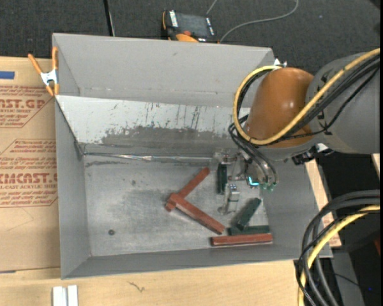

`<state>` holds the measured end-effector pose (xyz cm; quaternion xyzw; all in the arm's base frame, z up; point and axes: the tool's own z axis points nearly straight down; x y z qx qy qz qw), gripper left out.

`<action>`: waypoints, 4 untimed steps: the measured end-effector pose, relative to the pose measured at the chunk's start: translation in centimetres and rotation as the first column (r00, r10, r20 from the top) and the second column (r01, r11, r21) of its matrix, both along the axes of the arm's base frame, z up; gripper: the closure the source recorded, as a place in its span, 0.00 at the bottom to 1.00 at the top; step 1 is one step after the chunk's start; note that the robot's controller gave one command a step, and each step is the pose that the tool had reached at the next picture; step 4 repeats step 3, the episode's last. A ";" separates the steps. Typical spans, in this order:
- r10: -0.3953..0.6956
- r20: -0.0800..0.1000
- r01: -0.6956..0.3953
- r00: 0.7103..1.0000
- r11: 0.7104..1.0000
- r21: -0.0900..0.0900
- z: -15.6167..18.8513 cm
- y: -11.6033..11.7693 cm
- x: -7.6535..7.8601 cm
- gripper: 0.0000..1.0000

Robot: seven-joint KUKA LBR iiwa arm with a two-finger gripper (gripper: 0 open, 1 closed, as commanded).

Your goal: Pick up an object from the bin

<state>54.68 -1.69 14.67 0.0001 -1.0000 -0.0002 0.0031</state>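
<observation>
Since the arm comes in from the right, its gripper point(232, 187) hangs low over the bin's point(147, 110) right side, just above a dark green block point(247, 212), with reddish bars point(195, 216) nearby. Open or closed? Honestly can't tell.

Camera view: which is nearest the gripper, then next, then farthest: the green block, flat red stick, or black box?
From the gripper:
1. green block, right beside it.
2. flat red stick, by the front wall.
3. black box, outside, past the far wall.
</observation>
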 end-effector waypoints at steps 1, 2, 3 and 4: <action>-0.279 0.000 0.279 0.960 0.960 -0.001 -7.5 6.2 1.0 0.00; -0.279 0.010 0.279 0.960 0.960 0.002 -7.2 6.1 1.3 1.00; -0.229 0.015 0.229 0.973 0.973 0.003 7.4 5.3 1.0 1.00; -0.229 0.015 0.229 0.973 0.973 0.003 7.4 5.3 1.0 1.00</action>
